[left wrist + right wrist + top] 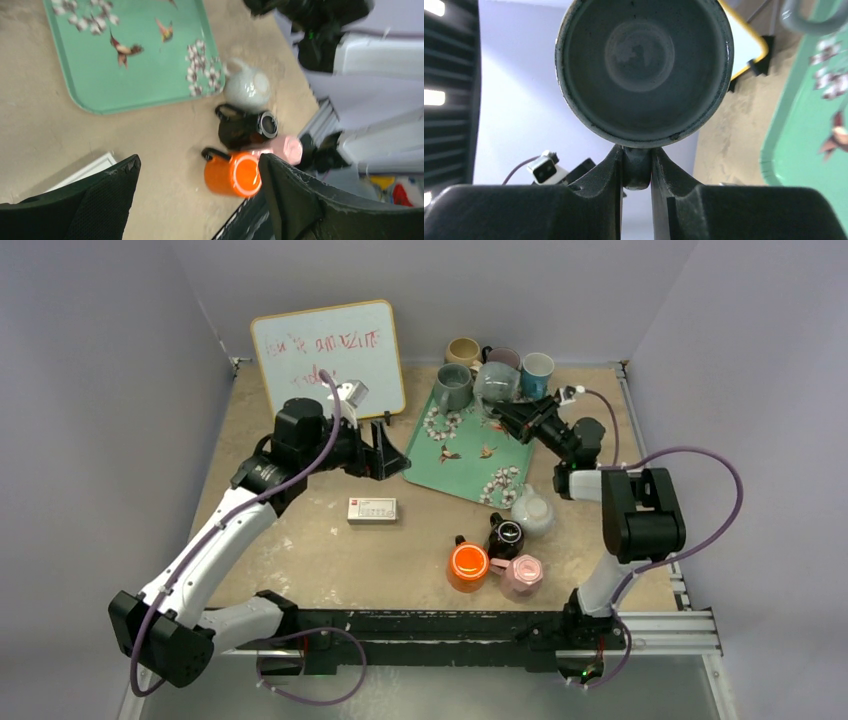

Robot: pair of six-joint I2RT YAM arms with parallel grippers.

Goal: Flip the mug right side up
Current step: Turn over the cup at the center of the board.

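A dark grey mug hangs in the air over the back of the green tray. My right gripper is shut on its handle. One round end of the mug faces the wrist camera, so it lies roughly sideways; from above the mug sits just beyond the right gripper. My left gripper hovers left of the tray with nothing in it. In the left wrist view, the left gripper is open wide over bare table.
Orange mug, black mug, pink mug and a pale upturned one cluster near the front. Several more mugs stand behind the tray. A whiteboard leans at the back left; a white box lies mid-table.
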